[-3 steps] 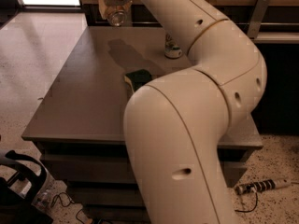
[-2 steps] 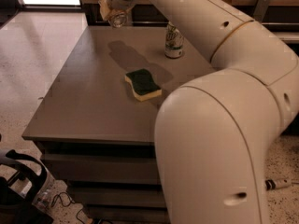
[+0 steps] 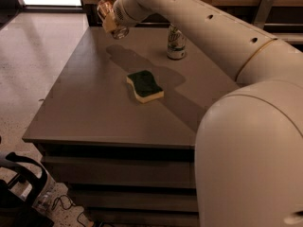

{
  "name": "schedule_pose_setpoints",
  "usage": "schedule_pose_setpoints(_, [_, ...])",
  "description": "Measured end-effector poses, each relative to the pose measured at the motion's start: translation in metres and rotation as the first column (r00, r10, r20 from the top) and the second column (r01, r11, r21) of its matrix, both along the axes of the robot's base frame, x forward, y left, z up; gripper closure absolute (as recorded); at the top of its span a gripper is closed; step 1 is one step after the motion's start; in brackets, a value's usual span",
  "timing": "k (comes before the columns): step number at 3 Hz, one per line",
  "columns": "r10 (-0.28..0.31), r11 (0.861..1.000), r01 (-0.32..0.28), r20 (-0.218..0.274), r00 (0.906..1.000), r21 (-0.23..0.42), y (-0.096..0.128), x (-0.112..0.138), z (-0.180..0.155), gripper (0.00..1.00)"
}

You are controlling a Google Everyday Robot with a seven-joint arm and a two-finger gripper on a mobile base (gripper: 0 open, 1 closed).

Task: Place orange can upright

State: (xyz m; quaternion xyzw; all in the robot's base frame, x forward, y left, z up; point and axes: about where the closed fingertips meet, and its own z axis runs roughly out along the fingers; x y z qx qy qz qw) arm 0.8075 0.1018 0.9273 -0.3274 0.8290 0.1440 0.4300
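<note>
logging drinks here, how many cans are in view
2. The orange can is held tilted in the gripper above the far left corner of the table; the white-and-green can stands upright near its far edge. The arm may hide more.

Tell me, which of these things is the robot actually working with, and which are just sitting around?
Part of the job: orange can, held tilted above the table's far left corner; gripper, shut on it.

Just lying about: white can, standing near the far edge; sponge, mid-table.
</note>
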Motion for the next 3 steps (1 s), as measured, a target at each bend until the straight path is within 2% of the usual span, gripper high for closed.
schedule_pose_setpoints(1, [0.078,0.996,-0.081,0.057,0.9953,0.038,0.004,0.008,-0.006,1.0])
schedule_pose_setpoints(3, [0.214,0.967,-0.233,0.174,0.9612,0.101,0.011,0.025,-0.014,1.0])
